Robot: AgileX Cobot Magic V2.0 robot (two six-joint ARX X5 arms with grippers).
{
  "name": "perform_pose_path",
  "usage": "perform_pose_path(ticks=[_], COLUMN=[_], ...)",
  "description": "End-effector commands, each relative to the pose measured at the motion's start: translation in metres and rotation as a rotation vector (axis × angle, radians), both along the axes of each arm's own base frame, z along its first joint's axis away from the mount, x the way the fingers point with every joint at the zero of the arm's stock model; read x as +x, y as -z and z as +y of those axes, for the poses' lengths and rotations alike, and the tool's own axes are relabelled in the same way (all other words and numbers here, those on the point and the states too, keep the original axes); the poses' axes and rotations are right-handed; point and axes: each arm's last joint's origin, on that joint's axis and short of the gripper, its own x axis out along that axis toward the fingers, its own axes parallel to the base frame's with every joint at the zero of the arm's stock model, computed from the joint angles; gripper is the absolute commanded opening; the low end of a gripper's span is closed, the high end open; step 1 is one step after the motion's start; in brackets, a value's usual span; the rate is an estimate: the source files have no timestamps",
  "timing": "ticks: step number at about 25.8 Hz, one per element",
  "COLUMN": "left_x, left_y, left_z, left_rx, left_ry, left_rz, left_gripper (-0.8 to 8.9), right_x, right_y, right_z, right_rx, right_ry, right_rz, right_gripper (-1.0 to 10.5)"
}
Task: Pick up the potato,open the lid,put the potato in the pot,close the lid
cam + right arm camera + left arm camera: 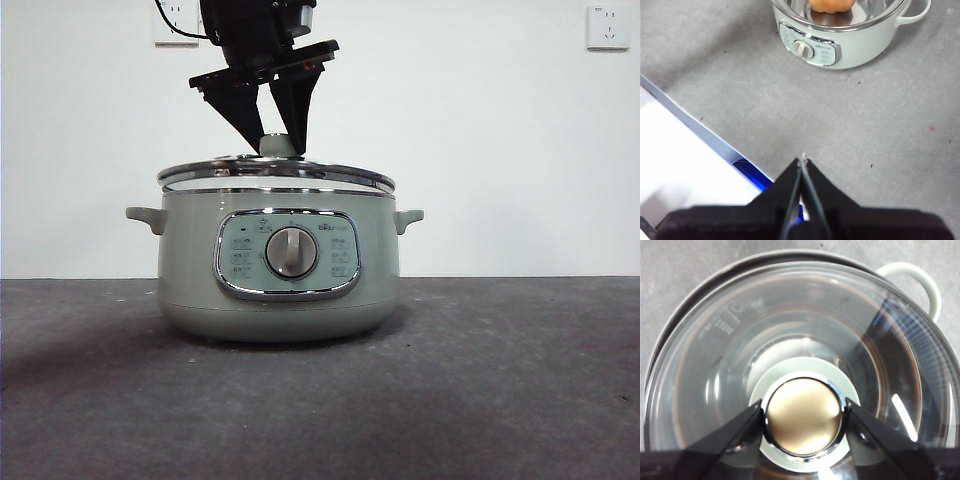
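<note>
The pale sage-green pot (190, 260) stands mid-table with its dial facing the front camera. The glass lid (275, 172) with the steel rim sits level at the pot's top, with a thin gap showing under the rim. My left gripper (270, 130) comes down from above and its jaws are closed on the lid's knob (803, 415), one on each side. The lid's glass (715, 365) fills the left wrist view. The orange-brown potato (831, 4) lies inside the pot (860, 47). My right gripper (803, 160) is shut and empty, well away from the pot.
A white panel with a blue edge (680, 150) lies beside the right gripper. One side handle of the pot (925, 285) sticks out past the lid. Wall sockets (608, 27) are on the white wall behind.
</note>
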Motion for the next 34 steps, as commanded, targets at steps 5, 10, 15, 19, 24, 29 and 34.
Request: perform_pose_path(ticks=[5, 10, 15, 19, 24, 29, 34], left_x=[0.010, 0.012, 0.014, 0.013, 0.008, 0.003, 0.003], left_y=[0.007, 0.008, 0.030, 0.036, 0.037, 0.040, 0.040], left_z=[-0.002, -0.002, -0.006, -0.009, -0.013, -0.008, -0.006], left_rx=[-0.020, -0.022, 0.007, 0.012, 0.032, 0.079, 0.082], left_ry=[-0.011, -0.003, 0.010, 0.016, 0.057, 0.080, 0.074], left_rz=[-0.020, -0.035, 0.009, 0.017, 0.041, 0.099, 0.108], left_gripper=[-0.09, -0.09, -0.09, -0.09, -0.03, 0.79, 3.83], right_x=[-0.001, -0.001, -0.001, -0.001, -0.001, -0.001, 0.000], right_y=[0.004, 0.004, 0.004, 0.004, 0.004, 0.004, 0.004], right_z=[-0.001, -0.001, -0.001, -0.001, -0.001, -0.001, -0.001], right_rx=[-0.024, -0.024, -0.024, -0.025, -0.025, -0.025, -0.037], right_ry=[0.009, 0.009, 0.009, 0.007, 0.006, 0.007, 0.024], right_rz=[0.023, 0.023, 0.023, 0.022, 0.022, 0.022, 0.006], right_gripper=[0.0, 0.0, 0.0, 0.0, 0.0, 0.0, 0.0])
